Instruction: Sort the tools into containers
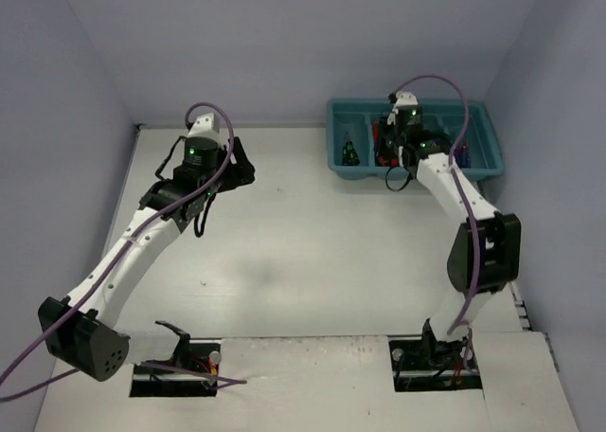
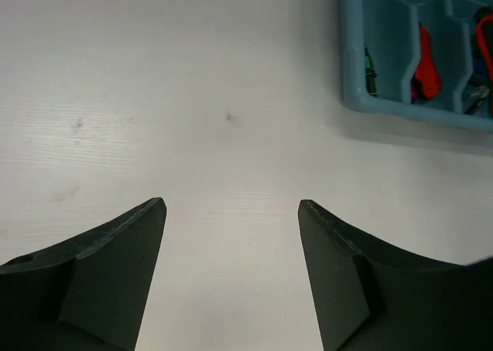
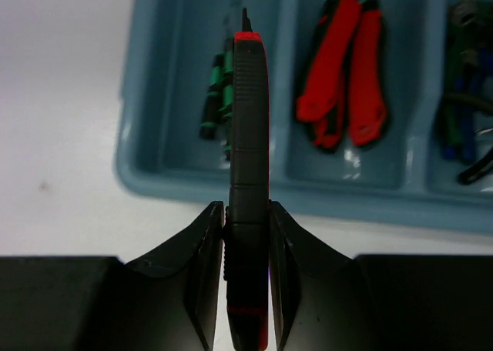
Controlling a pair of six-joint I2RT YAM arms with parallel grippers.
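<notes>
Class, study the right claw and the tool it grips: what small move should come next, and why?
Probably shift the right claw sideways, over the compartment holding three red-and-black knives, before opening. It is shut on a matching utility knife that, in its wrist view, lines up with the green-handled screwdrivers in the neighbouring compartment of the teal tray.

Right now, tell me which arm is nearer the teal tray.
Right. The right arm reaches over the tray, jaws shut on a red-and-black knife; the left arm hangs over the table, off to the tray's left.

Glossy teal plastic tray
</notes>
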